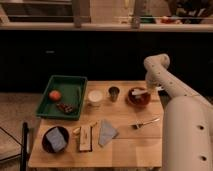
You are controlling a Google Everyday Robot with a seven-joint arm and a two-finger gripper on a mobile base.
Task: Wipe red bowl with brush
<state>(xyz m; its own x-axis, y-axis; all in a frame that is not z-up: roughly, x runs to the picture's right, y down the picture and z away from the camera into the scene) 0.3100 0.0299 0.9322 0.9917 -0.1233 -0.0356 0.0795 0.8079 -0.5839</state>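
Observation:
The red bowl [138, 97] sits at the back right of the wooden table [122, 145]. The brush [139, 92] lies across the bowl's inside, its whitish handle running right to my gripper [149, 90]. The gripper hangs down from the arm's elbow [157, 62] over the bowl's right rim and is shut on the brush handle. The brush's darker head is down in the bowl and hard to make out.
A small dark cup [114, 93] and a white cup [95, 96] stand left of the bowl. A green tray [64, 83] holds a fruit [55, 94]. A silver fork [145, 122], grey cloth [106, 131], tan block [86, 137] and black bowl [55, 139] lie nearer.

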